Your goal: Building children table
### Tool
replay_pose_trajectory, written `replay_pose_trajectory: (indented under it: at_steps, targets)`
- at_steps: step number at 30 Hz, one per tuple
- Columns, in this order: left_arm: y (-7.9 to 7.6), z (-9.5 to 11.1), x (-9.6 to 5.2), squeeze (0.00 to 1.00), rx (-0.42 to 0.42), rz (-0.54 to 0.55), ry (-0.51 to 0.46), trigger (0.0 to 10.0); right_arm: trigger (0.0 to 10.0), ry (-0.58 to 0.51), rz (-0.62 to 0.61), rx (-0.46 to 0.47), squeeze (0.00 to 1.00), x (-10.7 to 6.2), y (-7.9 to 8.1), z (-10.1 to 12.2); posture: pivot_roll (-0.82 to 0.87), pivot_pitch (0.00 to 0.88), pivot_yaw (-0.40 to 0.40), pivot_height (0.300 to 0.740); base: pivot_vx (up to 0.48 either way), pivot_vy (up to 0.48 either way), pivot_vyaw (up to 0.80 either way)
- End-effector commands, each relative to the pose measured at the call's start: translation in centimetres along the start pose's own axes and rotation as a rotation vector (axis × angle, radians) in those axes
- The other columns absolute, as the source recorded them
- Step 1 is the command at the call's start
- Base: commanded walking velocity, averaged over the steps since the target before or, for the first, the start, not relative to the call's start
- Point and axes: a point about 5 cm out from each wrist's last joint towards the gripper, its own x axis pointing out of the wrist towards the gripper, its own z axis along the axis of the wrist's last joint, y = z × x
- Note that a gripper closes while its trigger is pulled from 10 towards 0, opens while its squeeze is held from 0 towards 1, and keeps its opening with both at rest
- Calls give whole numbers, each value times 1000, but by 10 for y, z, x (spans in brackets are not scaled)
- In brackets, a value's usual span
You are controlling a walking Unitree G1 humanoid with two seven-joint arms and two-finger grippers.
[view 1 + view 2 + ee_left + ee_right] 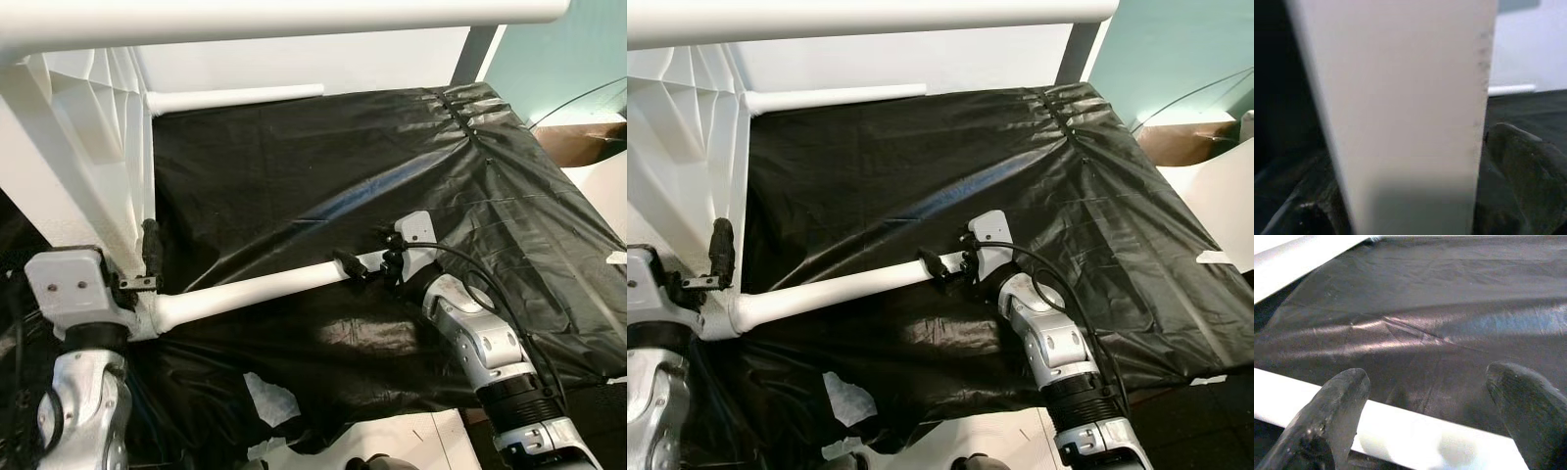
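Note:
A white round table leg [255,290] lies across the black plastic sheet [323,166], one end at the lower corner of the upright white table panel [88,176]. My right gripper [370,264] is open at the leg's free end. Its spread fingers [1339,404] rest across the leg [1415,438]. My left gripper [147,266] is open around the panel's edge, one black finger [150,245] standing against it. The left wrist view shows the panel [1400,107] between the fingers [1528,161]. Another leg [235,96] juts from the panel's far corner, and a third [294,14] crosses overhead.
The black sheet covers a raised surface that drops off at the front and right. A brown cardboard box [588,142] and white boards [609,196] sit at the right. A scrap of white paper [269,399] lies by the front edge.

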Motion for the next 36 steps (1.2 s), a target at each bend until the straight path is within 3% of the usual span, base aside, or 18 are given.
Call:
replay_pose_trajectory:
  at_steps: [1,3,6,8,11,16,18,22,24,25,27,30,31,36]
  targets:
    - [-16,4,-6,0,-49,-219,6,10000,10000,30,-16,4,0,-1,-2,-6,146,94,-59,740,0,0,0]
    - [-20,3,-12,0,-65,-273,35,10000,10000,32,-20,-2,0,0,-3,-6,146,94,-59,740,0,0,0]
    - [-31,-4,-39,0,-96,-471,203,10000,10000,21,-43,-26,0,0,-6,-5,155,96,-64,740,0,0,0]
    - [-32,-4,-46,0,-93,-519,231,10000,10000,17,-46,-35,0,0,-6,-4,155,96,-64,740,0,0,0]
    - [-30,-5,-62,0,-84,-616,316,10000,10000,-1,-59,-69,0,0,-7,-2,163,98,-66,740,0,0,0]
    - [-28,-5,-70,0,-62,-666,353,10000,10000,-20,-76,-108,0,0,-8,2,162,98,-66,740,0,0,0]
    - [-16,-1,-78,0,-57,-708,409,10000,10000,-45,-117,-202,0,2,-10,9,157,104,-66,740,0,0,0]
    - [-5,4,-80,0,-51,-712,419,10000,10000,-67,-144,-269,0,2,-11,13,157,104,-66,740,0,0,0]
    - [14,10,-75,0,-63,-670,399,10000,10000,-106,-170,-387,0,1,-9,22,148,110,-61,740,0,0,0]
    - [14,10,-75,0,-63,-670,399,10000,10000,-106,-170,-387,0,1,-9,22,148,110,-61,740,0,0,0]
    - [27,14,-73,0,-81,-645,377,10000,10000,-138,-196,-475,0,0,-7,29,148,110,-61,740,0,0,0]
    - [47,9,-51,0,-59,-520,320,10000,10000,-188,-255,-621,0,-1,0,41,138,108,-56,740,0,0,0]
    - [47,9,-51,0,-59,-520,320,10000,10000,-188,-255,-621,0,-1,0,41,138,108,-56,740,0,0,0]
    - [58,6,-28,0,-39,-453,270,10000,10000,-291,-229,-851,0,-3,21,51,127,103,-55,740,0,0,0]
